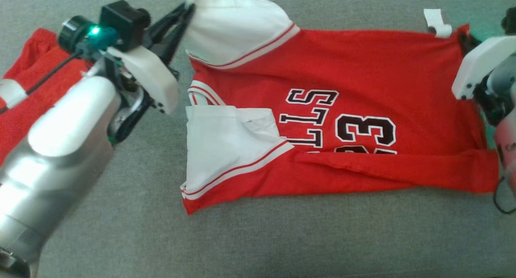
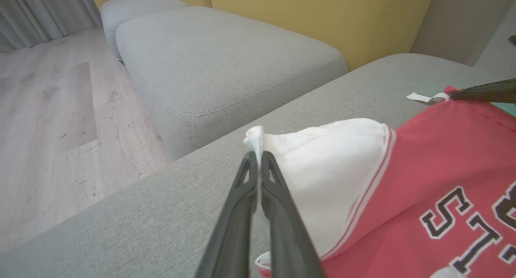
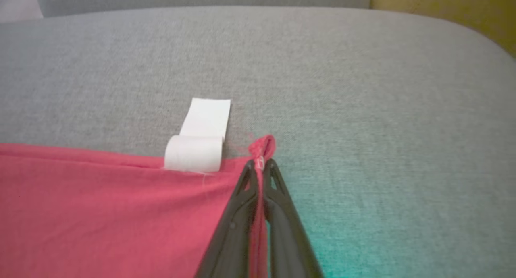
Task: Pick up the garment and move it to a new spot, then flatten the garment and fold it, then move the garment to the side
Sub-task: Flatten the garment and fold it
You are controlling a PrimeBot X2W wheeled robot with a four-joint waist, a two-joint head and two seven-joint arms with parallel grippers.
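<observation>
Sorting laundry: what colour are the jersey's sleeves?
White sleeves, red-striped edges; head view shows them best.

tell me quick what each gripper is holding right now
left gripper: shut on the jersey, at its white sleeve
right gripper: shut on the jersey's red corner

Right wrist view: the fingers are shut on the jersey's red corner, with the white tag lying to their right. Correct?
No. The right wrist view shows the white tag to the left of the fingers, not the right; they are shut on the red corner of the jersey.
</observation>
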